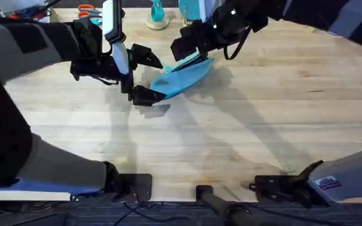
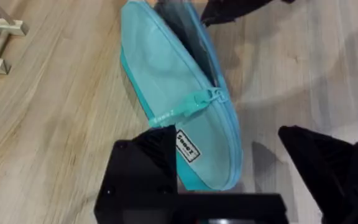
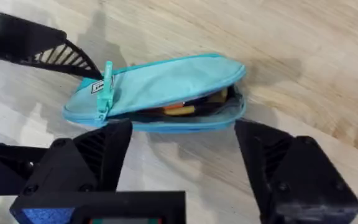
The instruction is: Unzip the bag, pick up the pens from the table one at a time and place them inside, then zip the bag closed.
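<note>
The light-blue bag [image 1: 182, 76] lies slanted on the table [image 1: 263, 125]. Its zipper pull [image 2: 209, 98] sits partway along the zipper, and the far stretch of the mouth gapes. Through that gap in the right wrist view I see orange and yellow pens [image 3: 182, 109] inside the bag [image 3: 160, 84]. My left gripper [image 1: 161, 80] is open and straddles the bag's near-left end; one finger [image 2: 157, 155] touches the fabric. At the bag's other end my right gripper [image 1: 190, 53] is also open, its fingers [image 3: 104, 146] spread on either side of the gaping mouth.
Orange-handled scissors [image 1: 87, 9] and a teal object on a round wooden stand [image 1: 157, 17] sit along the table's far edge. Bare wood stretches to the right and toward the front. Both arm bases stand along the near edge.
</note>
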Controlling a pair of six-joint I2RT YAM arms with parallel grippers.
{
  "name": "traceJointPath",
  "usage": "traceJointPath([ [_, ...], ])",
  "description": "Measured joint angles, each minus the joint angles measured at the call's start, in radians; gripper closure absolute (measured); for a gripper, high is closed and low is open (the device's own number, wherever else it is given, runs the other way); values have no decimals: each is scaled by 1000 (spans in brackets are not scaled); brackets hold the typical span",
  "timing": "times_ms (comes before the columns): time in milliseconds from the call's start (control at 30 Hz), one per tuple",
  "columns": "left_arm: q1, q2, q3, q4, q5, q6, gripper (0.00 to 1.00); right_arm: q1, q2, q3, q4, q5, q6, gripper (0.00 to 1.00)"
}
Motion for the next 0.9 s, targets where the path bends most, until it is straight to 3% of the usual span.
traceJointPath([
  [200, 7, -5, 0, -46, -18, 0, 6, 0, 0, 0, 0, 0, 0, 4],
  [533, 58, -161, 72, -196, -149, 0, 6, 0, 0, 0, 4, -12, -15, 4],
  [900, 144, -254, 116, -346, -241, 0, 5, 16, 0, 0, 133, -223, -122, 6],
])
